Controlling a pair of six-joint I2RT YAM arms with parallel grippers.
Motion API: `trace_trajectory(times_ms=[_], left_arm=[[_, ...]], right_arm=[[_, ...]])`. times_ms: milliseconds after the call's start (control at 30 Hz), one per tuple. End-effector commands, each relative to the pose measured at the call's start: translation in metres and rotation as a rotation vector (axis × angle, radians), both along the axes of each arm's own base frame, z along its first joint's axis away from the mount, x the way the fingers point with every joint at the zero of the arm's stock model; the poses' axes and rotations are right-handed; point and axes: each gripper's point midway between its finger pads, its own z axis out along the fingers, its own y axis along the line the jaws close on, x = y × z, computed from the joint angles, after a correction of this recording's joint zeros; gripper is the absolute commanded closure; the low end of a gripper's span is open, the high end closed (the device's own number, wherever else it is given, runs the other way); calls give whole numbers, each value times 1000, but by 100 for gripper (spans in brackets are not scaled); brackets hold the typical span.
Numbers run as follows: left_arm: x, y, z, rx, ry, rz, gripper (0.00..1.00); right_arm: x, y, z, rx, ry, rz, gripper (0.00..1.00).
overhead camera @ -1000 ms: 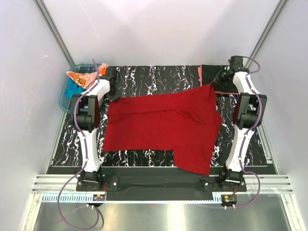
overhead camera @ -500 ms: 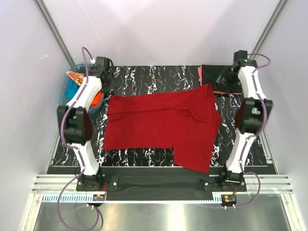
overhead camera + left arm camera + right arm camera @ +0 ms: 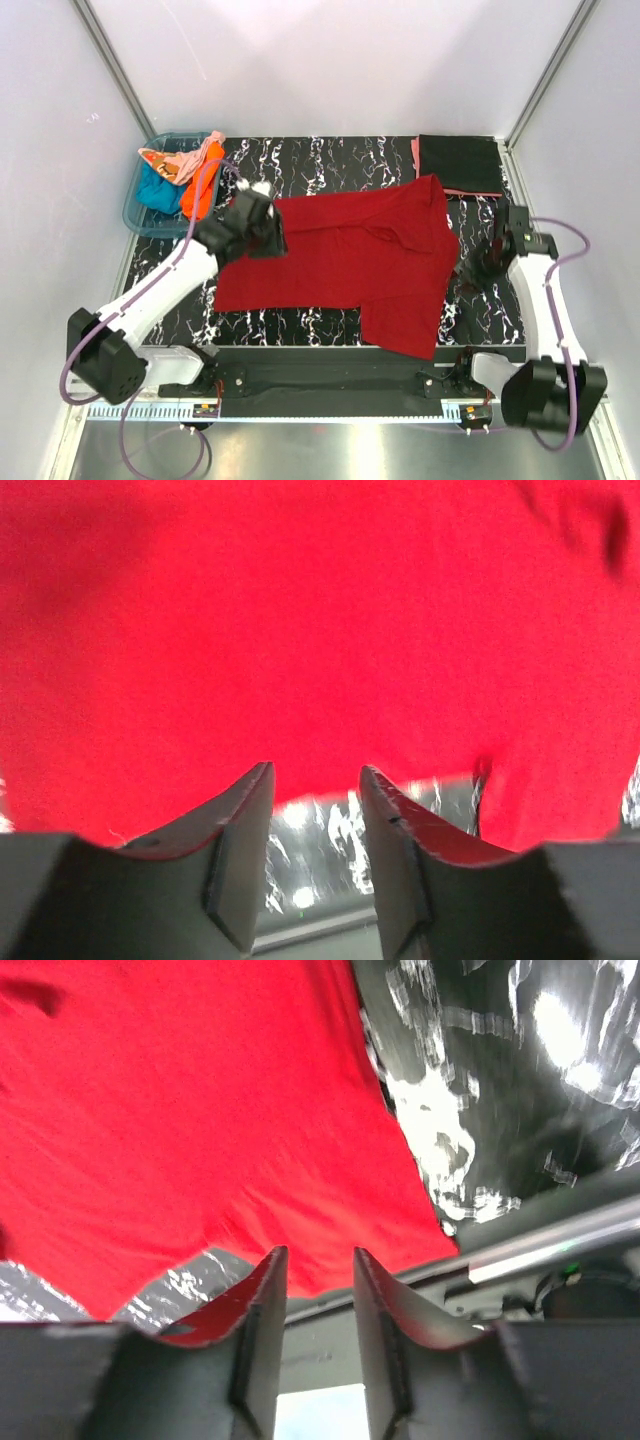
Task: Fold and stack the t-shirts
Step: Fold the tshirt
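Seen from above, a dark red t-shirt point(image 3: 340, 260) is spread flat across the middle of the black marbled table point(image 3: 300, 160). A folded black t-shirt point(image 3: 458, 165) is laid on a salmon pink t-shirt point(image 3: 414, 152) at the far right corner. A teal t-shirt point(image 3: 155, 190), an orange t-shirt point(image 3: 196, 198) and a peach t-shirt point(image 3: 165, 161) are heaped in a blue tub point(image 3: 131, 205) at the far left. The left gripper point(image 3: 265, 225) is held over the red shirt's left part, and the right gripper point(image 3: 475, 273) just beside its right edge.

In the left wrist view, the fingers point(image 3: 240, 860) are parted with nothing between them, and red cloth fills the view beyond.

In the right wrist view, the fingers point(image 3: 255, 1340) are likewise parted and empty, above the shirt's edge.
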Motion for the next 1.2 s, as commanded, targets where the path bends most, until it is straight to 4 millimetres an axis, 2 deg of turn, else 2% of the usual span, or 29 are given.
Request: trace_trajectory(times_ms=[0, 33, 100, 133, 267, 333, 533, 667, 700, 767, 800, 833, 900, 967, 1000, 1033, 1067, 1100, 1167], left_arm=[[-31, -32, -2, -117, 2, -53, 57], [-37, -37, -4, -132, 13, -55, 58], [-51, -44, -16, -125, 40, -79, 58], [-54, -46, -21, -129, 56, -74, 58], [-65, -51, -47, -106, 129, -96, 58], [-66, -51, -51, -101, 140, -95, 58], [-64, -49, -42, -88, 114, -108, 58], [-63, -48, -38, -70, 112, -117, 58], [-63, -48, -37, -70, 112, -120, 57], [-62, -49, -35, -73, 111, -123, 57], [-63, -49, -35, -74, 112, -124, 57], [-63, -49, -35, -71, 114, -125, 57], [-60, -48, -31, -64, 104, -120, 57], [-60, -44, -30, -47, 100, -111, 57], [-58, -43, -27, -43, 90, -107, 57], [-56, -39, -27, -28, 84, -103, 57], [-55, -38, -25, -24, 79, -99, 56], [-52, -36, -24, -23, 75, -95, 56], [-46, -32, -21, -26, 62, -82, 56]], right_arm=[[-16, 20, -3, 110, -28, -43, 65], [-26, 23, -16, 123, 9, -42, 67], [-34, 28, -27, 144, 20, -46, 68], [-38, 29, -38, 147, 40, -43, 68], [-38, 39, -66, 182, 91, -1, 67], [-30, 43, -75, 184, 98, 16, 67], [3, 51, -96, 179, 98, 27, 68], [30, 73, -108, 188, 99, 52, 68], [40, 77, -118, 187, 106, 53, 68], [61, 88, -117, 182, 86, 77, 68], [66, 91, -129, 173, 124, 86, 69], [87, 98, -121, 175, 89, 106, 68], [114, 110, -116, 165, 72, 143, 68], [131, 111, -108, 130, 50, 170, 67], [129, 109, -105, 119, 80, 179, 66], [140, 108, -91, 100, 52, 206, 65], [139, 100, -88, 47, 59, 212, 61], [126, 91, -79, 9, 92, 218, 53], [112, 75, -74, -65, 98, 239, 48]])
